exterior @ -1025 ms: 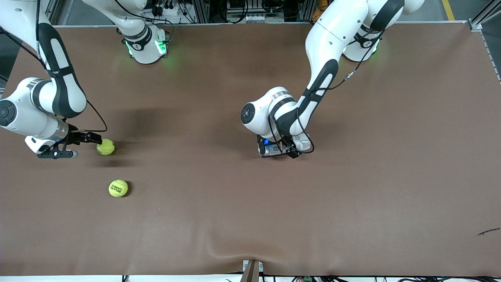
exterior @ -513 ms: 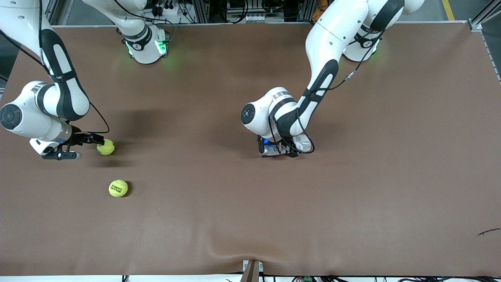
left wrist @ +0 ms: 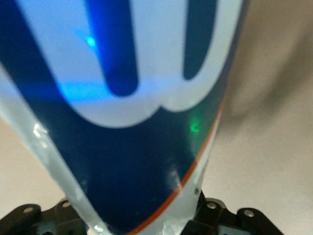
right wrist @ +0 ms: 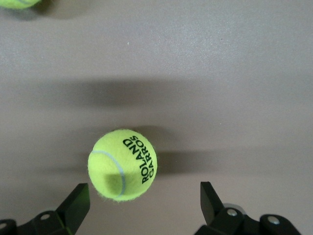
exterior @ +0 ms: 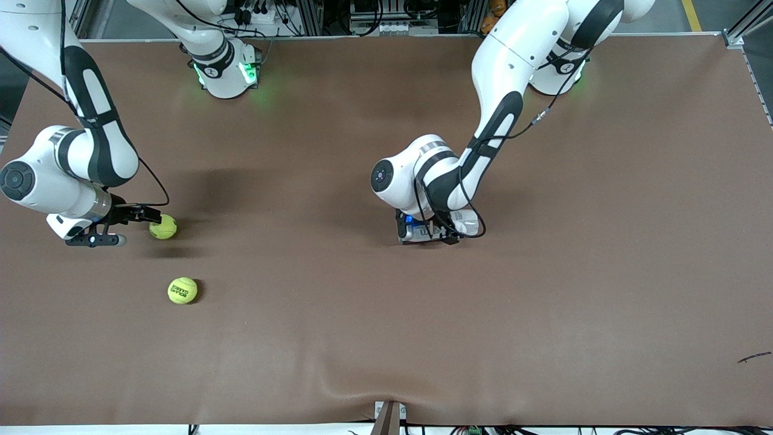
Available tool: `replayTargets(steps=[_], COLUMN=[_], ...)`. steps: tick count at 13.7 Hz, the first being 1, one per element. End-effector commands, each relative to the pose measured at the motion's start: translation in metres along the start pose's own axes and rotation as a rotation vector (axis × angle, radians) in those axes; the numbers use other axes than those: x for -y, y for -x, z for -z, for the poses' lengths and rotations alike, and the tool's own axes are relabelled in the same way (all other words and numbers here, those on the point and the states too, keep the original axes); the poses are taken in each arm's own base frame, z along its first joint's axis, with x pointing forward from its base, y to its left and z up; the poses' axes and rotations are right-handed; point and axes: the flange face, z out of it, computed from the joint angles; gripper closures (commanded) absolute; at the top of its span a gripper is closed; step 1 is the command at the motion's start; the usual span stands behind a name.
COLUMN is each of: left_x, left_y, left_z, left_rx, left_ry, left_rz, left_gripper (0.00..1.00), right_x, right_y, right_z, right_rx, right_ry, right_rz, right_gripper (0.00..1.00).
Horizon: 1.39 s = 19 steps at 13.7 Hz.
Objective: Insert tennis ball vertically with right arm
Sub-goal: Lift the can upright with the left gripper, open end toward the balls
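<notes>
A yellow tennis ball [exterior: 163,227] lies on the brown table at the right arm's end. My right gripper [exterior: 119,226] hangs just beside it, open and empty. In the right wrist view that ball [right wrist: 123,164] sits just ahead of the right gripper [right wrist: 143,200], closer to one finger [right wrist: 76,204], touching neither. A second tennis ball [exterior: 182,290] lies nearer the front camera. Mid-table, my left gripper [exterior: 430,233] is shut on a blue-and-white ball can [exterior: 466,223] lying on its side. The can [left wrist: 132,98] fills the left wrist view, between the jaws of the left gripper [left wrist: 132,218].
The brown table cover [exterior: 543,272] has a wrinkle at its front edge, mid-table. A small dark scrap [exterior: 753,357] lies near the front corner at the left arm's end. The second ball [right wrist: 17,2] shows at the edge of the right wrist view.
The left gripper's jaws have closed in on the can. The right gripper has edged slightly toward the nearby ball. Both balls lie where they were.
</notes>
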Motion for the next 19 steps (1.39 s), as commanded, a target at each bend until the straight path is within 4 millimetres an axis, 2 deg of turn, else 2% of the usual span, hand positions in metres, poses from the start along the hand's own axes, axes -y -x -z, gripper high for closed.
replayTargets(steps=[1,4,8,11,14,19], left_x=[0.012,0.016,0.015,0.014,0.02,0.017], left_y=[-0.004,-0.015,-0.033,-0.046,-0.055,-0.071], left_z=[0.036,0.08,0.108,0.132,0.144,0.139], left_rx=[-0.056,-0.19,-0.395,-0.589,-0.798,-1.064], left_ry=[-0.04,-0.082,-0.118,-0.14,-0.174,-0.173], left_rz=[0.021,0.098,0.26,0.341,0.347,0.38], left_gripper=[0.39,0.39,0.39,0.4,0.4,0.37], right_x=[-0.009,-0.012,-0.013,-0.012,-0.009,-0.008], right_y=[0.0,0.001,0.001,0.001,0.001,-0.002], right_z=[0.001,-0.001,-0.001,-0.008,-0.022,-0.042], right_rx=[-0.012,-0.011,-0.011,-0.005,0.005,0.005], right_ry=[-0.003,-0.004,-0.004,-0.006,-0.04,-0.051], right_rz=[-0.009,-0.014,-0.015,-0.015,-0.047,-0.064], right_gripper=[0.0,0.0,0.0,0.0,0.0,0.0])
